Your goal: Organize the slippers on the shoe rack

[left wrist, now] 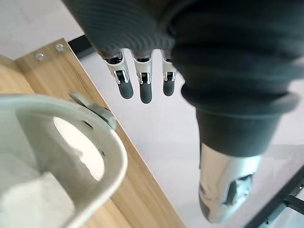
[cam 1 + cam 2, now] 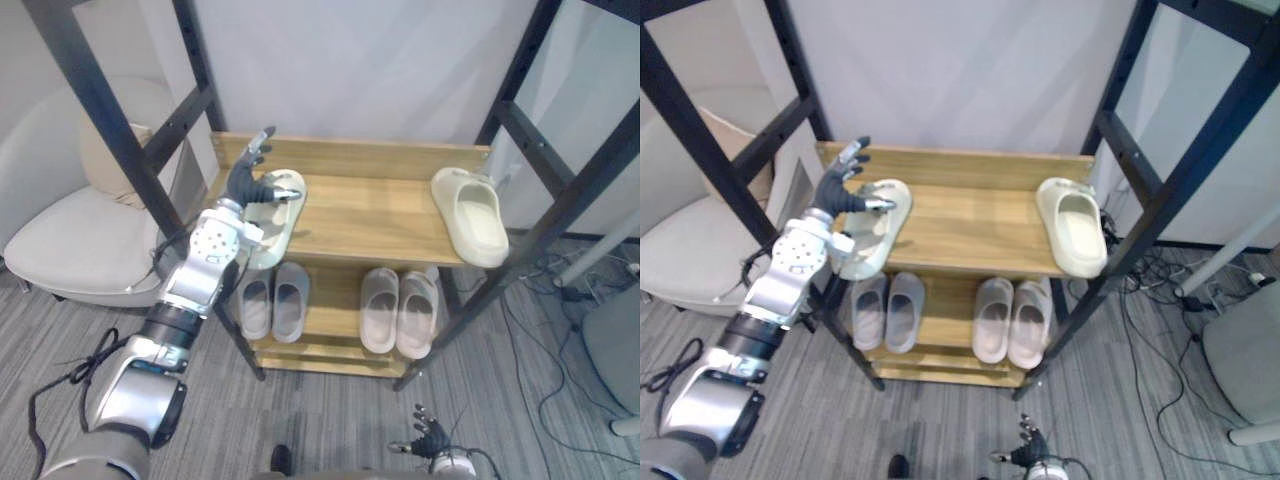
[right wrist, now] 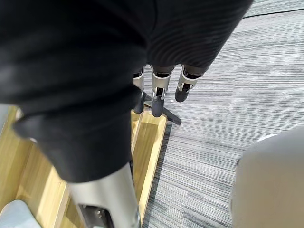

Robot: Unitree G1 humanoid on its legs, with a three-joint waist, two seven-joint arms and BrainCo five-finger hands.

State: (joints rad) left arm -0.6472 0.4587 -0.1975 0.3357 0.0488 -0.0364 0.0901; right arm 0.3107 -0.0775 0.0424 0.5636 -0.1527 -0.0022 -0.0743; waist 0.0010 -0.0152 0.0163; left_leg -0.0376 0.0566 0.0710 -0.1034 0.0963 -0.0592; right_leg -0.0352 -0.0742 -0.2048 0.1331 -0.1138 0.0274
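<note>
Holds left hand [image 2: 246,186], fingers straight, over one cream slipper [image 2: 283,222], grabbing nothing, maybe to push it toward its far-off twin [image 2: 472,215]. Hangs right hand [image 2: 430,438] low, fingers loose.

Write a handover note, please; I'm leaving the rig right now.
Left hand: open, fingers straight, over the left cream slipper on the top shelf.
Right hand: open, low near the floor, idle.
Right cream slipper lies at the shelf's far right end.
Done: grey pair and beige pair side by side on the lower shelf.
Left: bring the two cream slippers together as a pair.
</note>
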